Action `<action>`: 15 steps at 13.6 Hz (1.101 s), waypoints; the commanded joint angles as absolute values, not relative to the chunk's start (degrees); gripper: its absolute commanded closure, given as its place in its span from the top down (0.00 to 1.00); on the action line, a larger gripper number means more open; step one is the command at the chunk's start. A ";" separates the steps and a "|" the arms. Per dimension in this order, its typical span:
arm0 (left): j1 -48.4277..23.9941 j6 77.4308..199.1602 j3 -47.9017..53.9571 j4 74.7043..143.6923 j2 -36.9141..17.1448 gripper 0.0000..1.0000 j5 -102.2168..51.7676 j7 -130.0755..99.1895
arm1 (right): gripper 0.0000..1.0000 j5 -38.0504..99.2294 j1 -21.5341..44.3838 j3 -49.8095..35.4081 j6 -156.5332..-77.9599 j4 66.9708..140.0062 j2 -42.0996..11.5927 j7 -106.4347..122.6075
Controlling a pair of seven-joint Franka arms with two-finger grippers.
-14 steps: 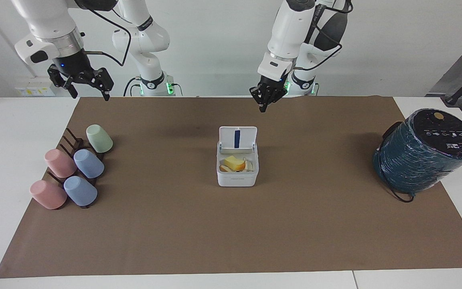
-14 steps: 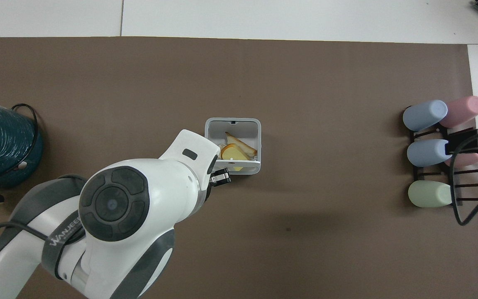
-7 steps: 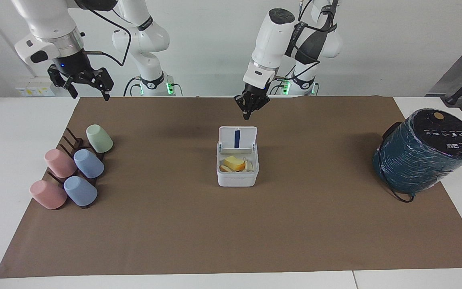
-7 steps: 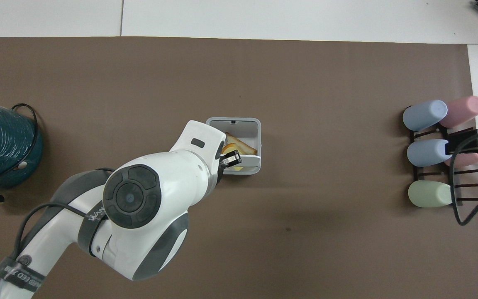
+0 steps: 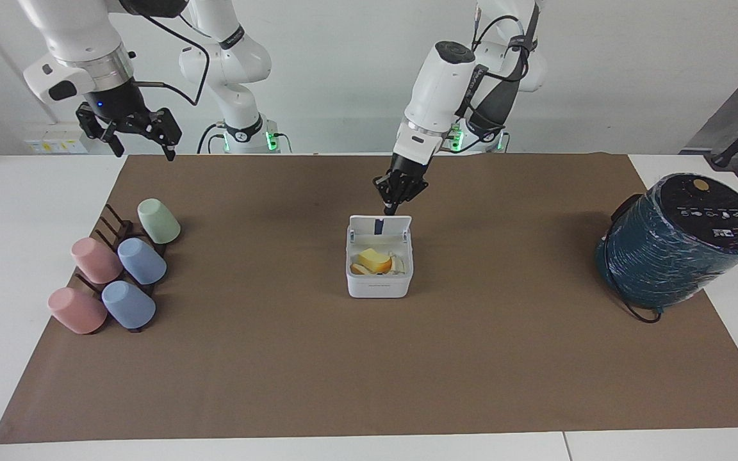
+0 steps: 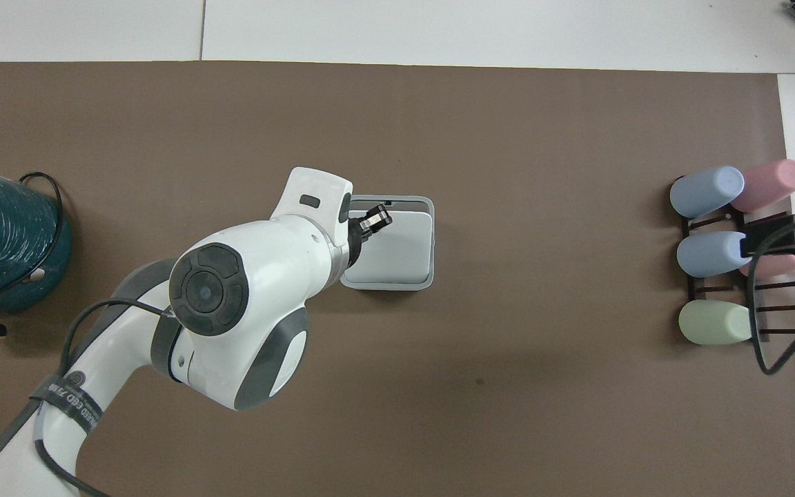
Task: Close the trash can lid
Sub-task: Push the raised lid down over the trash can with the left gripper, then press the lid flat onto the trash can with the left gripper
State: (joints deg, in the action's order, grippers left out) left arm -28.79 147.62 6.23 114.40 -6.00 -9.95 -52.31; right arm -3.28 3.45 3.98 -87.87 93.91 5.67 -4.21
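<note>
**Two arms over a brown mat, lid half lowered**

Facing view first: you see a white table (image 5: 676,445) covered almost fully by a brown paper mat (image 5: 369,365), with a plain pale wall at the robots' end. Near the middle of the mat sits the trash can (image 5: 379,282), a small white box with yellow and pale scraps inside. Its lid (image 5: 380,225) leans forward over the opening, hinged on the edge nearer to the robots, a blue strip showing on its underside. Your left gripper (image 5: 391,209) has its fingertips pinched together, holding nothing, and sits right at the lid's upper edge, apparently touching it. Your right gripper (image 5: 143,150) waits in the air over the mat's corner at the right arm's end, fingers spread apart and empty. Below it, a dark rack (image 5: 116,234) carries five tipped cups (image 5: 141,260) in pink, blue and green. At the left arm's end stands a large teal cylinder (image 5: 670,256) with a black top and a trailing black cable. Nothing lies between the can and either of these.

Overhead view next: the left arm's white body covers one side of the trash can (image 6: 426,276). The lid (image 6: 397,248) hides most of the opening, and the left gripper (image 6: 374,221) lies over the lid's outer face. The cups (image 6: 708,253) and the teal cylinder (image 6: 4,241) sit at opposite ends of the mat (image 6: 508,386).
</note>
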 commanded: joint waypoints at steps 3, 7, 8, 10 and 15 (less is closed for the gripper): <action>-27.86 152.39 6.50 113.47 -10.36 0.00 -10.90 -52.38 | 1.00 -3.34 3.25 3.87 -88.33 95.27 7.03 -3.08; -27.95 154.86 6.50 113.47 -13.18 0.00 -10.90 -52.38 | 1.00 -3.34 3.25 3.87 -88.33 95.27 7.03 -3.08; -27.95 154.78 6.50 113.55 -13.27 0.00 -10.90 -52.38 | 1.00 -3.34 3.25 3.78 -88.33 95.27 7.03 -3.08; -27.95 154.86 6.42 113.82 -13.97 0.00 -10.90 -52.03 | 1.00 -3.25 3.25 3.87 -88.33 95.27 7.03 -3.08; -28.13 155.57 6.42 113.91 -15.82 0.00 -10.90 -51.77 | 1.00 -3.34 3.25 3.87 -88.33 95.36 7.03 -3.08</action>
State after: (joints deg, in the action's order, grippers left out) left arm -28.12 154.56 6.26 114.19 -12.94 -10.19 -52.31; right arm -3.28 3.45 3.98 -87.87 93.91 5.67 -4.21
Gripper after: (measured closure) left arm 0.987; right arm 0.000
